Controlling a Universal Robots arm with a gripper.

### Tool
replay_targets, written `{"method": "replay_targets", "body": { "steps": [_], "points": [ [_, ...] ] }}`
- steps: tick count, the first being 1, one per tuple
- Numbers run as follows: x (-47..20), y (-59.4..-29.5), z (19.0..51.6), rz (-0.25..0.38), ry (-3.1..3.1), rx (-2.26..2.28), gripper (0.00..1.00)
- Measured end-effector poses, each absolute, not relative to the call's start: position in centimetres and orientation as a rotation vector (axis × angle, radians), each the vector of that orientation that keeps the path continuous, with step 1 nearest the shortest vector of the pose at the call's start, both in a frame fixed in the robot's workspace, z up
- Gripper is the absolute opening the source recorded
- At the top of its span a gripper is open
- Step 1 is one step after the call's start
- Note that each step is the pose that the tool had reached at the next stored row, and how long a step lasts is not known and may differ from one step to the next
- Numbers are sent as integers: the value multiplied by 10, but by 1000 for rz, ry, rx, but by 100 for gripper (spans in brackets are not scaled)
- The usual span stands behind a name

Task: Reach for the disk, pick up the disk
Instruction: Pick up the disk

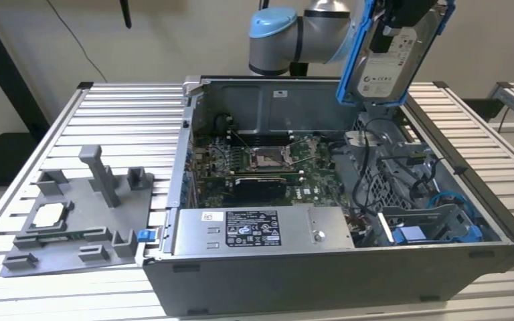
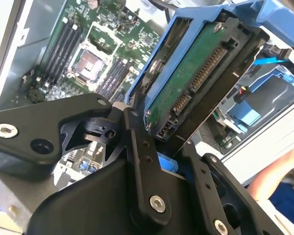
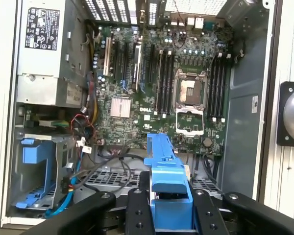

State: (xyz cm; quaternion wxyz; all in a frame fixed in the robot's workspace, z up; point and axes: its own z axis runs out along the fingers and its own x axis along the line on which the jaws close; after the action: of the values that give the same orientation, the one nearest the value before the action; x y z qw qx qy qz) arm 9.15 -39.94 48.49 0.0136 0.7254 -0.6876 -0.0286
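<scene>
Exterior view: the flat rectangular silver metal disk (image 1: 393, 57) with its white printed label and bright blue plastic frame hangs in the air, held upright above the far right part of the open grey metal computer case (image 1: 328, 281), clear of everything inside it. The black gripper (image 1: 400, 20) grasps it from above, to the right of the arm's grey and light-blue joint (image 1: 280, 37). Inside the case lie the green motherboard (image 1: 262, 164) with its empty square processor socket (image 1: 266, 157), the silver power supply box (image 1: 257, 231) along the near wall, and a blue drive bay (image 1: 436, 231) in the near right corner with tangled cables beside it. The case stands on a ribbed aluminium table (image 1: 105, 120); on the exterior view's left rests a grey plastic fixture tray (image 1: 78, 227) carrying a small square silver chip (image 1: 47, 215). Second wrist view: the black fingers (image 2: 142, 161) are closed on the disk's (image 2: 196, 83) edge, one on each side, its green circuit board and connector facing the camera. First wrist view: the disk's blue frame (image 3: 166, 181) sits clamped between the fingers (image 3: 137, 215), high above the motherboard (image 3: 152, 88).
</scene>
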Motion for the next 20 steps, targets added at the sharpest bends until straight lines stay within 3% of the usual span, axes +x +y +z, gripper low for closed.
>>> {"method": "replay_targets", "body": {
  "steps": [20],
  "points": [
    [92, -445, 485, -114, -2131, 2247, 0]
  ]
}}
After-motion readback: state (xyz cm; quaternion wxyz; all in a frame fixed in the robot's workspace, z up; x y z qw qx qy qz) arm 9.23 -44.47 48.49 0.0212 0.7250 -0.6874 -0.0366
